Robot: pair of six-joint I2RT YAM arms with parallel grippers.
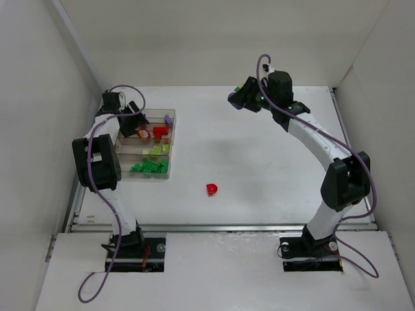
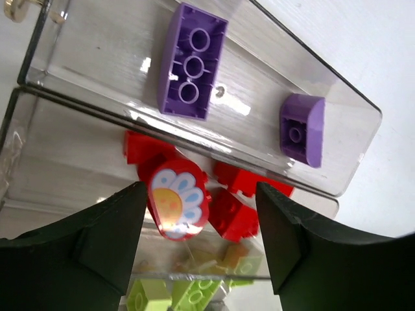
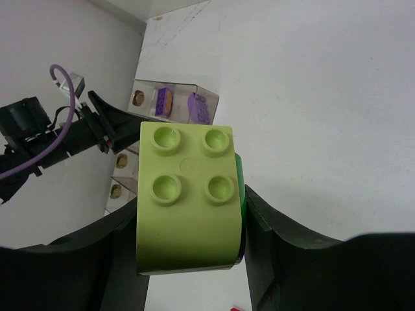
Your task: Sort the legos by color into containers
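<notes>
White walls close in a pale worktop point(image 1: 259, 155), and the organizer box point(image 1: 175, 144) sits well over on the left of it. Its four rows already hold purple bricks point(image 2: 192, 61) farthest back, then red, then the yellow-green row point(image 1: 155, 151), then dark green nearest.

The right pincer point(image 3: 188, 214) is raised over the far middle of the worktop, well apart from the box, and clamps a yellow-green brick point(image 3: 188, 194) by its sides. A darker green edge point(image 3: 240, 188) shows behind that brick. I cannot tell whether it is a second piece stuck on; if it is, both would drop into one row and one colour would land wrong.

The left pincer point(image 2: 200, 194) hangs over the red row with its fingers spread and nothing held, a red flower piece point(image 2: 176, 202) lying in the row below it. That is the main hazard, I judge: the right arm must reach the very box the left arm covers, so the two could knock together.

The rows are narrow, so a brick released off-centre could catch a divider and tip into the neighbouring row.

One red brick point(image 1: 212, 188) lies loose mid-worktop, under the likely path
</notes>
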